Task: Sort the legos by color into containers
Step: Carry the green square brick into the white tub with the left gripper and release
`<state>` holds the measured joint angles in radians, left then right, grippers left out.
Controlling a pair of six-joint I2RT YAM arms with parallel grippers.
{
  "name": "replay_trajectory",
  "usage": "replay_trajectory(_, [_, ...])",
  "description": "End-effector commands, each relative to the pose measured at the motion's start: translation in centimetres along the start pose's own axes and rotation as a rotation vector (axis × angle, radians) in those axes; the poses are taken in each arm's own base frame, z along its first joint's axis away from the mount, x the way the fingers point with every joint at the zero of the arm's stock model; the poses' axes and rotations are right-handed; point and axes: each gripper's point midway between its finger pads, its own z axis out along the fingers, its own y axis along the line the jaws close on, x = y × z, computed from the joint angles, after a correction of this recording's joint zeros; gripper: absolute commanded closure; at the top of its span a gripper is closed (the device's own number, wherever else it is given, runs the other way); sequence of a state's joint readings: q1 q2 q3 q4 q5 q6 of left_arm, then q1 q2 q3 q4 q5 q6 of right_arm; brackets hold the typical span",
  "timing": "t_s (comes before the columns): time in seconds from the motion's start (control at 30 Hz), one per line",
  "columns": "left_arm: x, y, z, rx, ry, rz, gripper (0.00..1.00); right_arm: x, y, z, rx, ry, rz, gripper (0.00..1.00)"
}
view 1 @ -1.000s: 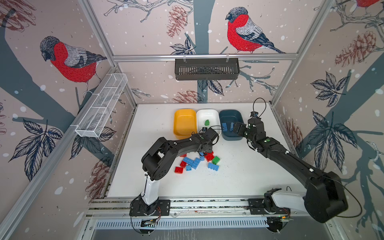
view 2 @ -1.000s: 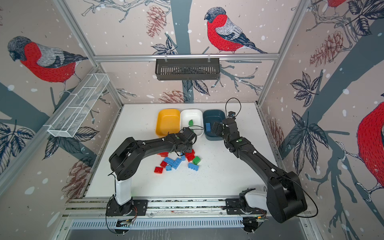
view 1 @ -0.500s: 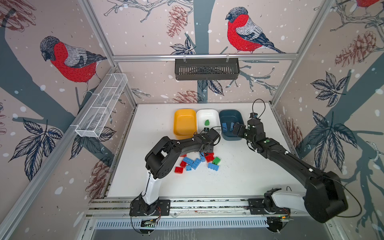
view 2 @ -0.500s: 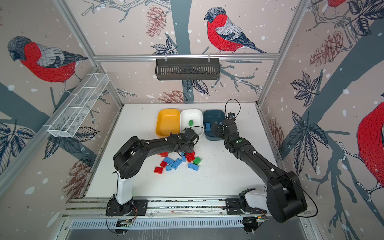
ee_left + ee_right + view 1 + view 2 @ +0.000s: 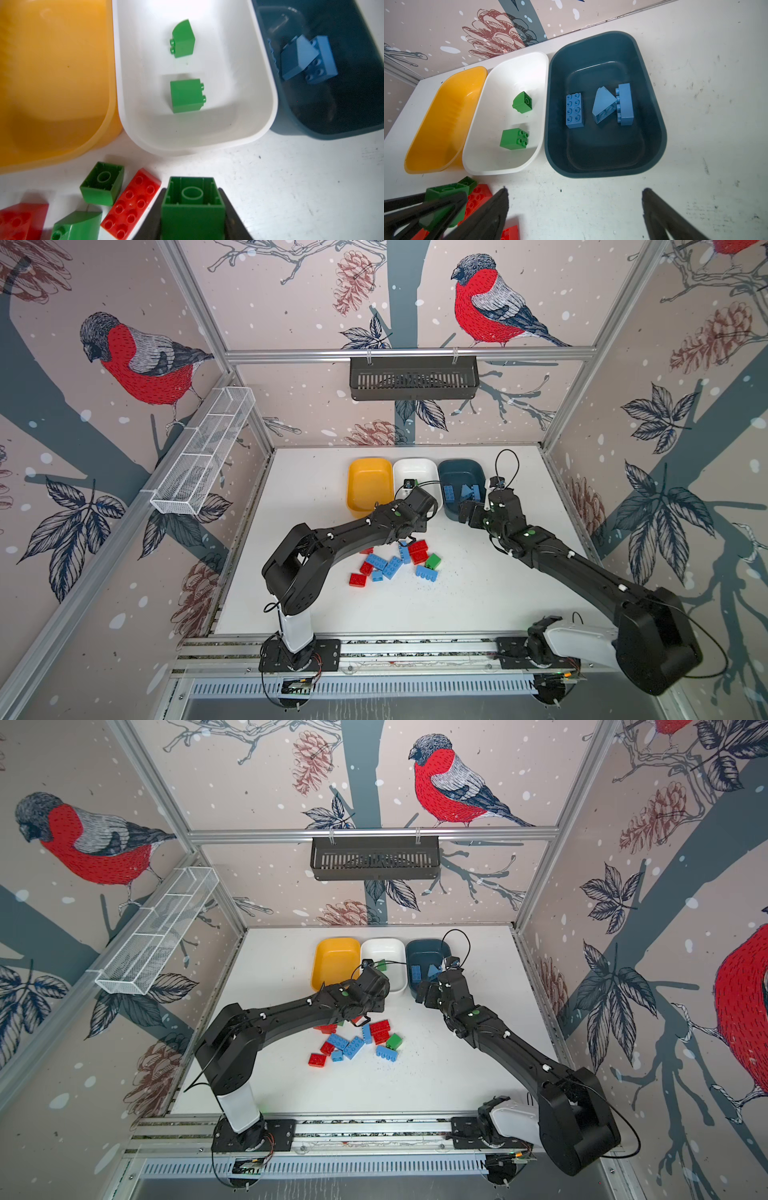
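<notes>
Green brick [image 5: 193,207]: a small square block, held hollow side toward the left wrist camera, so its open underside and inner tube show. The left jaws are clamped on its two opposite flat walls, which I judge the right place to hold it; the studded top or a corner would give less flat surface to press on. Judged light, rigid and not fragile; the glossy walls are probably slippery, so a skewed squeeze could let it twist or pop out. It sits just short of the near rim of the white tub [image 5: 268,116], and from the right wrist view it looks raised off the tabletop [image 5: 301,187]. Two green bricks already lie in that tub, a curved one [image 5: 184,40] and a square one [image 5: 186,95], so I take it as the destination. A short drop should do no harm, though the brick may bounce. Just beside the held block lie a loose green brick [image 5: 101,184] and a long red brick [image 5: 131,203]. The yellow tub [image 5: 62,83] is empty. The dark teal tub [image 5: 654,128] holds three blue bricks [image 5: 574,110]. The right jaws are wide apart and empty, over bare tabletop in front of the teal tub
</notes>
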<state>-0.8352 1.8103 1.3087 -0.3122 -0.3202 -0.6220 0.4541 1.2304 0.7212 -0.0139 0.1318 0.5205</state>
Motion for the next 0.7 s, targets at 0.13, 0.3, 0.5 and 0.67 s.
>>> replay_trajectory(0.13, [-6.2,-1.3,1.6,-0.001,-0.132,0.003,0.72,-0.2,-0.2,0.2,0.027,-0.002,0.025,0.00])
replay_trajectory(0.3, [-8.6,-0.2,4.5,-0.062,-0.163,-0.004,0.72,-0.4,-0.5,-0.1,0.045,-0.011,0.023,0.01])
replay_trajectory(0.5, [-11.1,1.0,7.6,-0.096,-0.178,0.009,0.66,-0.6,-0.7,-0.4,0.062,-0.018,0.015,0.00])
replay_trajectory(0.67, [-13.1,0.4,7.7,-0.122,-0.192,0.072,0.41,-0.6,-0.7,-0.5,0.061,-0.017,0.011,0.00])
